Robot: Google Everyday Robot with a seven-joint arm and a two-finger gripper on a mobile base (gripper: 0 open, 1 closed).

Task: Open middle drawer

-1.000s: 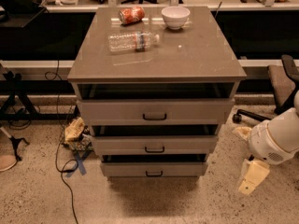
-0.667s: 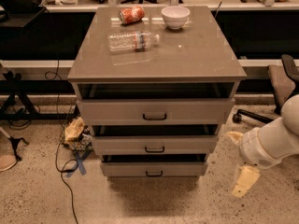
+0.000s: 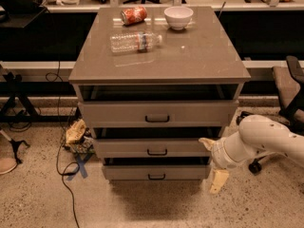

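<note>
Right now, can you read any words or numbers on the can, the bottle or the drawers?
Red can: label too blurred to read.
Plastic bottle: label too blurred to read.
Bowl and middle drawer: no text.
Gripper, jaws open, beside the middle drawer's right end: no text.

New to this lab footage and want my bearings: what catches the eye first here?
A grey-beige three-drawer cabinet fills the centre. On its top lie a clear plastic bottle on its side, a red can and a white bowl. At lower right the white robot arm holds its cream two-finger tool open by the right end of the middle drawer, away from its small black bar handle.
</note>
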